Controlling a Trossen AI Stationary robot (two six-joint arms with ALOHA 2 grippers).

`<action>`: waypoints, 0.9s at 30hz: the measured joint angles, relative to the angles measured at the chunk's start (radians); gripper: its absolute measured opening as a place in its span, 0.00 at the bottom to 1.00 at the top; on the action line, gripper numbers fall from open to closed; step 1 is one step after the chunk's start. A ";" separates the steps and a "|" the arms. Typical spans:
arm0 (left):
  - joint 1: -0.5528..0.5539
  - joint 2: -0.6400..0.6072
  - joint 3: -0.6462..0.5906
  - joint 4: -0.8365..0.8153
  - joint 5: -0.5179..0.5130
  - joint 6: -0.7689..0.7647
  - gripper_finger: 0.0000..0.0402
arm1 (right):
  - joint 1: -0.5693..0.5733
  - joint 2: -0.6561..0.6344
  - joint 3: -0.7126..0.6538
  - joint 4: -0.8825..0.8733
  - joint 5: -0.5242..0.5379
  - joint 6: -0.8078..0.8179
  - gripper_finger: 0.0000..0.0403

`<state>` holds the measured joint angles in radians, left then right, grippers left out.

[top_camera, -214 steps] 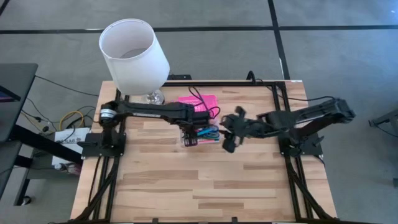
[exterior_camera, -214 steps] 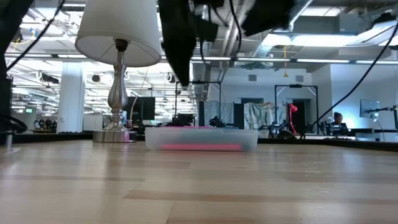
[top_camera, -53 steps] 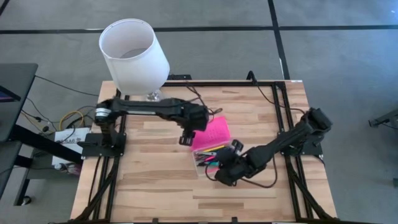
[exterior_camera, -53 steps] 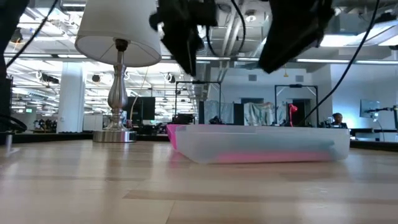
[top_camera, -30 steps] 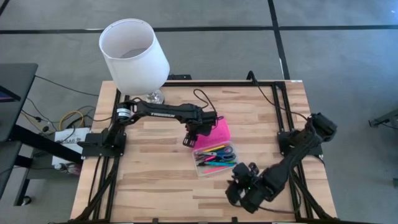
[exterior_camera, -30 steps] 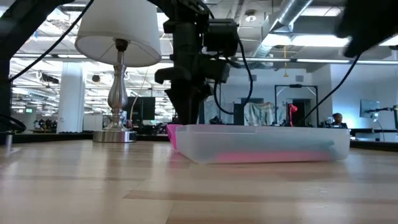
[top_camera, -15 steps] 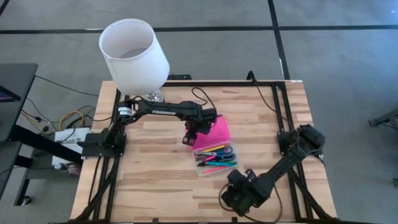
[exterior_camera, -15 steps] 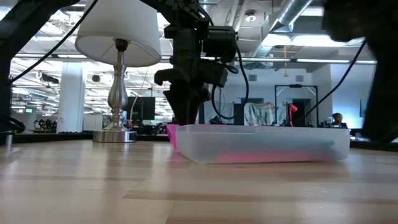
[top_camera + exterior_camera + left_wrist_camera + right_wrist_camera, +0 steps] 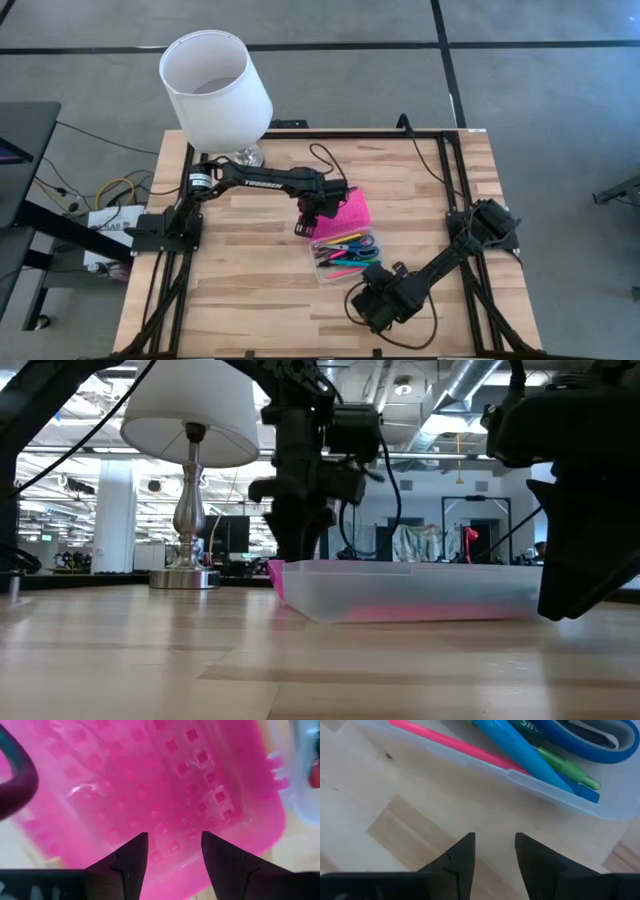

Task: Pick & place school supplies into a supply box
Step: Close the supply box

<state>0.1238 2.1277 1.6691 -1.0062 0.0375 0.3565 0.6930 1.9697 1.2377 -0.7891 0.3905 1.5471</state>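
high view: supply box (image 9: 347, 258) at table centre, clear tray open, pink lid (image 9: 347, 211) folded back at its 12 o'clock edge. school supplies (image 9: 345, 252) lie inside the tray: pink, green, blue and yellow pens, blue-handled scissors (image 9: 366, 242). left gripper (image 9: 306, 215) sits at the lid's 9 o'clock corner. right gripper (image 9: 378, 305) is at the tray's 5 o'clock, near but apart. lamp (image 9: 215, 88) stands at the table's (image 9: 250, 300) 11 o'clock corner.

low view: box wall (image 9: 420, 600) frosted, pink showing through; lid edge (image 9: 275, 574) at its far end with one arm over it; lamp base (image 9: 187, 575) behind.

left wrist view: fingers (image 9: 131, 857) parted, holding nothing, just over the lid's ribbed pink underside (image 9: 165, 785).

right wrist view: fingers (image 9: 462, 857) parted, empty, over bare wood just short of the tray rim (image 9: 540, 787); blue pen (image 9: 530, 755), pink pen (image 9: 455, 747), green pen (image 9: 567, 770) and a scissor handle (image 9: 590, 737) inside.

handling, judged: box light, thin, smooth, likely to slide on wood; lid stiff yet hinged, best pinched at its free long edge. pens light, round, prone to roll.
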 joint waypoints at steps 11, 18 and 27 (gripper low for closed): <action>-0.023 -0.005 -0.124 0.055 0.020 -0.040 0.44 | 0.007 0.000 0.000 -0.018 0.001 0.016 0.33; -0.042 -0.005 -0.125 0.049 0.027 -0.125 0.44 | -0.017 0.000 0.000 -0.096 0.009 0.016 0.33; -0.095 -0.003 -0.126 0.039 0.055 -0.263 0.44 | -0.049 0.000 0.000 -0.170 0.046 -0.011 0.33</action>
<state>0.0290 2.1242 1.5429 -0.9668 0.0929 0.0934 0.6439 1.9697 1.2377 -0.9587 0.4368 1.5362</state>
